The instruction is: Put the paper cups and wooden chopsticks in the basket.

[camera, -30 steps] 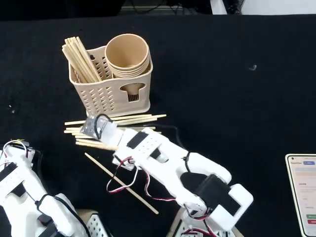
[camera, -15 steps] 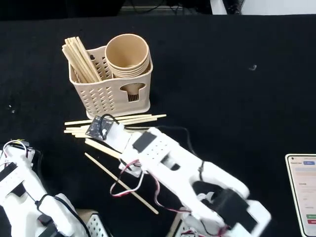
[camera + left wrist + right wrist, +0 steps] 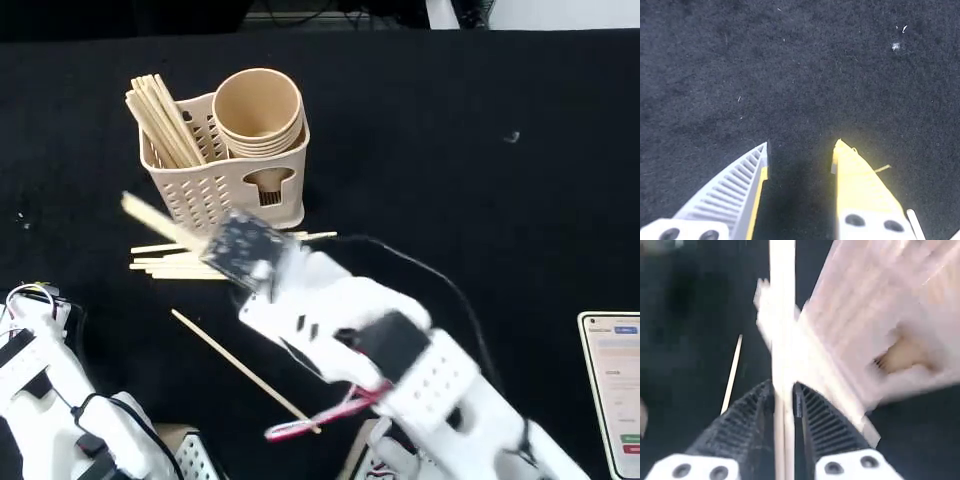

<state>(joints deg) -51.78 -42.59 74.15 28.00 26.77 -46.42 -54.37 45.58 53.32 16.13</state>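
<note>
The right arm [image 3: 400,370] is smeared and hides part of the chopstick pile [image 3: 165,262] on the counter [image 3: 450,150]. In the right wrist view the basket [image 3: 890,315] is a pale blur, and the chopstick [image 3: 782,315] between the jaws runs out of the picture. The left arm [image 3: 40,390] and a lit screen [image 3: 612,380] are cut off at the edges. A white speck [image 3: 511,137] is too small to tell.

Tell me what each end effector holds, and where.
Right end effector: shut on pale wooden chopsticks, gripped along the shaft, a long stretch jutting past the fingertips. Left end effector: open, nothing held.
</note>
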